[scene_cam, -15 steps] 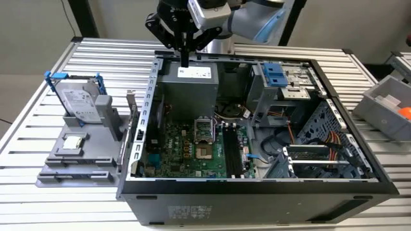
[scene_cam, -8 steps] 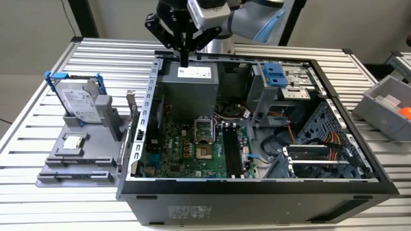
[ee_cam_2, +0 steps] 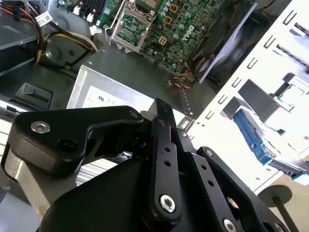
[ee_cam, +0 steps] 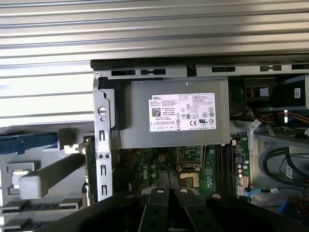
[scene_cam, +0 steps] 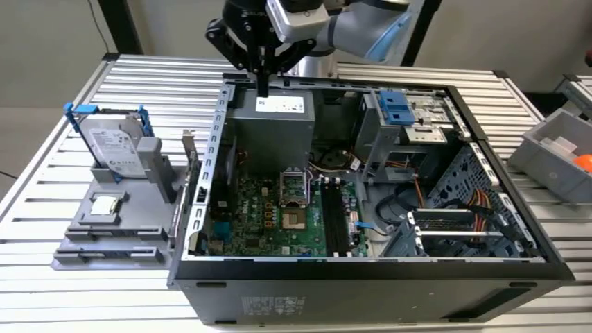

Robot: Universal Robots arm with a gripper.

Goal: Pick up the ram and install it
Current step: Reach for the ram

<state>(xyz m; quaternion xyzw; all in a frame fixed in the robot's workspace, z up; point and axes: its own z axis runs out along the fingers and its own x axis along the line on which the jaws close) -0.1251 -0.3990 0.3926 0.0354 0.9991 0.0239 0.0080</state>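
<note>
Your hand point(scene_cam: 263, 89) hangs over the power supply point(scene_cam: 273, 125), fingers drawn narrow with nothing between them. The ram point(scene_cam: 188, 166) seems to stand on edge in the rack point(scene_cam: 102, 239), away from the hand and outside the case wall. I judge pickup not yet begun; grasping calls for wider fingers lined along its thin top edge.

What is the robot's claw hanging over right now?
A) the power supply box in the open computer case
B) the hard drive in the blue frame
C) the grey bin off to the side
A: in the exterior view the gripper hangs just above the power supply, and the first wrist view looks down on its labelled face.
</note>
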